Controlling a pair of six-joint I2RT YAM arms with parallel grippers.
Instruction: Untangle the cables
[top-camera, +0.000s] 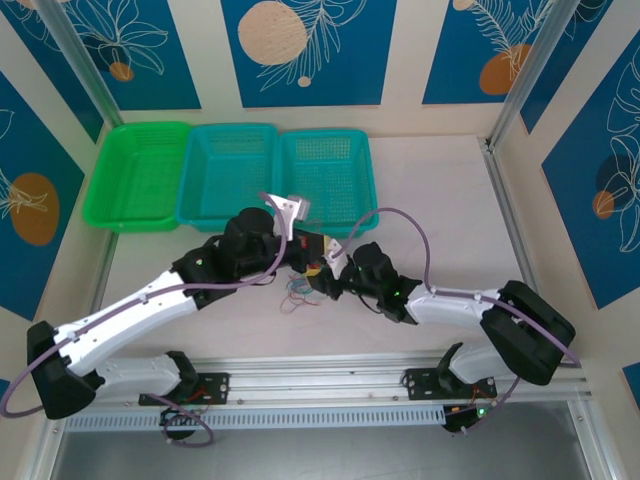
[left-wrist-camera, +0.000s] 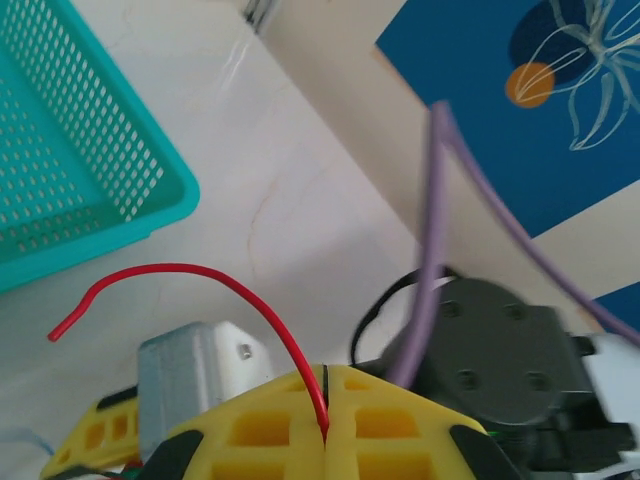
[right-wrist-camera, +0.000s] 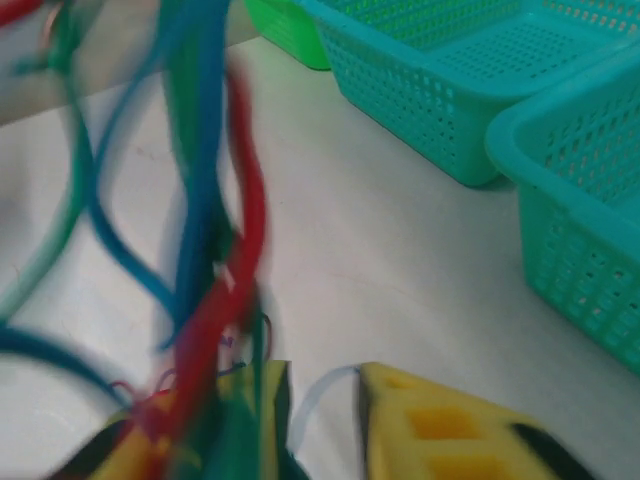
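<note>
A tangle of thin red, blue and green cables (top-camera: 297, 297) lies on the table between the two arms. My left gripper (top-camera: 308, 254) is shut on a red wire (left-wrist-camera: 200, 272); the yellow fingertips (left-wrist-camera: 280, 400) pinch it at the seam, and it arcs up and left to a free end. In the right wrist view, blurred red, blue and green cables (right-wrist-camera: 215, 200) hang across the left yellow finger (right-wrist-camera: 265, 400). My right gripper (right-wrist-camera: 325, 378) is open with a gap between its fingers, and a pale thin strand crosses that gap. In the top view my right gripper (top-camera: 333, 279) sits just right of the tangle.
Three baskets stand along the back wall: a green one (top-camera: 135, 178) and two teal ones (top-camera: 229, 178) (top-camera: 327, 172). A teal basket (left-wrist-camera: 70, 150) is close to the left gripper. Thick purple arm cables (top-camera: 405, 222) loop above the table. The two grippers are nearly touching.
</note>
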